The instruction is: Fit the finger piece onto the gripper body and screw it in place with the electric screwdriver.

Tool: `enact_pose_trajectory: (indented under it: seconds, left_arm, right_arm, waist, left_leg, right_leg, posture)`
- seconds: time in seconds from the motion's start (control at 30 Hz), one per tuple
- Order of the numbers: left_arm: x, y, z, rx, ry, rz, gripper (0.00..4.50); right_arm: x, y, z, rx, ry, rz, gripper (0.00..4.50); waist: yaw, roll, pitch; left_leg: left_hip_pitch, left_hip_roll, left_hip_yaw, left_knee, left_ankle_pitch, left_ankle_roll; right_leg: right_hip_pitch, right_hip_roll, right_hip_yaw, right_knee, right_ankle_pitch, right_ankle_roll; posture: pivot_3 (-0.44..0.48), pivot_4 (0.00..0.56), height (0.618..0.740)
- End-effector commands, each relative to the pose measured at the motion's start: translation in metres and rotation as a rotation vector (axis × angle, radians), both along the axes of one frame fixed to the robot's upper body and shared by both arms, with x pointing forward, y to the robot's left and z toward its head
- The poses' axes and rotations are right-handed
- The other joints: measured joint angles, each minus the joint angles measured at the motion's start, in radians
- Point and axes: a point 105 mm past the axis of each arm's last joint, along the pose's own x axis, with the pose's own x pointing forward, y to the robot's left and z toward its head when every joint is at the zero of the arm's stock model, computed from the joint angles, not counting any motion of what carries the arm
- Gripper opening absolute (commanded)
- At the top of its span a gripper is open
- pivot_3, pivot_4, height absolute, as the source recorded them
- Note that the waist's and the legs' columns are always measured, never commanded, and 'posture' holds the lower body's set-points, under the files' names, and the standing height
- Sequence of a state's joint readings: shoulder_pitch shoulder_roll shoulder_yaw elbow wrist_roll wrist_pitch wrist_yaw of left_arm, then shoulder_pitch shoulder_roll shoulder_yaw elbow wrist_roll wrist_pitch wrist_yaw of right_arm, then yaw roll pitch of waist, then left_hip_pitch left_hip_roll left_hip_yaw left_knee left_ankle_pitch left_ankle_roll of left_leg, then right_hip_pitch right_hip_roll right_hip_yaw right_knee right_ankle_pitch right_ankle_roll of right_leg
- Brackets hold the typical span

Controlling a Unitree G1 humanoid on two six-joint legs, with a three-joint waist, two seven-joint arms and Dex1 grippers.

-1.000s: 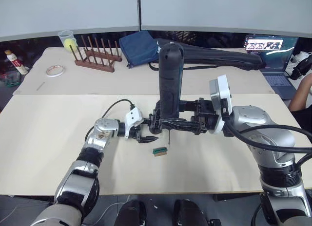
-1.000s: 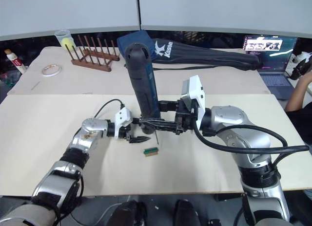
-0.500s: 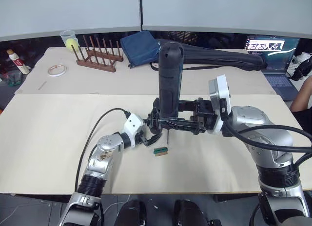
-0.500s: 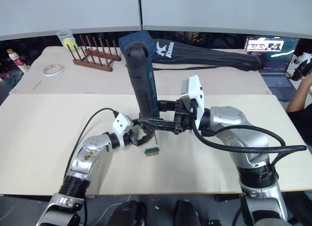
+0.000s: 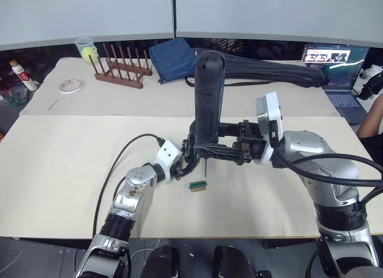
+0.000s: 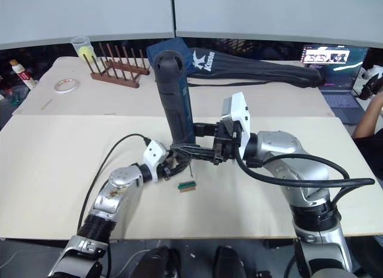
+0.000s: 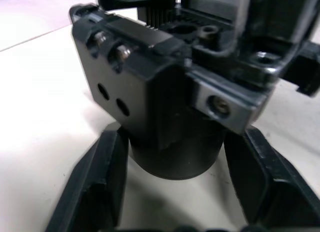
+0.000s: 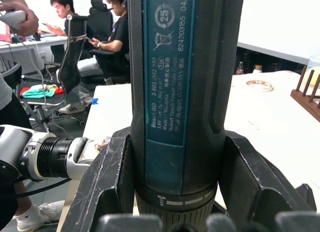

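Black gripper body (image 7: 170, 117) sits between spread left fingers (image 7: 95, 187); right fingers (image 8: 107, 187) clamp electric screwdriver (image 8: 182, 92).

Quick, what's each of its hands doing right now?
Left gripper: open, its fingers either side of the gripper body's round base.
Right gripper: shut on the upright screwdriver.

The finger piece is too hard to pick out. The electric screwdriver (image 8: 185, 92) is cut off at the top, and the gripper body (image 7: 170, 92) looks blurry.
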State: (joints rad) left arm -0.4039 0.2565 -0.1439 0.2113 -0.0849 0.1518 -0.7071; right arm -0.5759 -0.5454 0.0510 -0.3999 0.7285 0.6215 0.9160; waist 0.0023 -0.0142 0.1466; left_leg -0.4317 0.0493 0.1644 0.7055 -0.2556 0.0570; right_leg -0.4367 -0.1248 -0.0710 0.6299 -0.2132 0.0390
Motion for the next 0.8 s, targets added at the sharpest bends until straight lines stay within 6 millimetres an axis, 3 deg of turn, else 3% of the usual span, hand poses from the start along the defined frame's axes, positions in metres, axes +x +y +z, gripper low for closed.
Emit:
enact_pose_trajectory:
  seconds: [0.03, 0.23, 0.43, 0.8]
  left_arm:
    - [0.001, -0.006, 0.009, -0.019, -0.031, -0.050, 2.27]
    - [0.002, -0.009, 0.013, -0.014, -0.037, -0.122, 2.27]
    - [0.004, -0.006, 0.014, -0.002, -0.043, -0.143, 2.27]
    - [-0.003, -0.001, 0.016, -0.014, -0.031, -0.178, 2.27]
  right_arm:
    - [-0.007, -0.002, 0.023, 0.029, -0.091, 0.022, 1.93]
    - [-0.008, 0.005, 0.051, 0.055, -0.111, 0.073, 1.93]
    - [0.003, 0.032, 0.079, 0.110, -0.095, 0.103, 1.93]
    - [0.009, 0.050, 0.070, 0.079, -0.155, 0.106, 1.93]
  waist:
    - [0.002, 0.000, 0.000]
    - [0.004, 0.000, 0.000]
    - [0.004, 0.000, 0.000]
    - [-0.001, 0.000, 0.000]
  left_leg:
    - [0.000, 0.000, 0.000, 0.000, 0.000, 0.000]
    - [0.000, 0.000, 0.000, 0.000, 0.000, 0.000]
    - [0.000, 0.000, 0.000, 0.000, 0.000, 0.000]
    - [-0.001, 0.000, 0.001, 0.000, 0.000, 0.000]
  right_leg:
    - [0.000, 0.000, 0.000, 0.000, 0.000, 0.000]
    - [0.000, 0.000, 0.000, 0.000, 0.000, 0.000]
    - [0.000, 0.000, 0.000, 0.000, 0.000, 0.000]
    - [0.000, 0.000, -0.001, 0.000, 0.000, 0.000]
  posture:
    - [0.000, 0.150, 0.740]
    - [0.000, 0.150, 0.740]
    - [0.000, 0.150, 0.740]
    - [0.000, 0.150, 0.740]
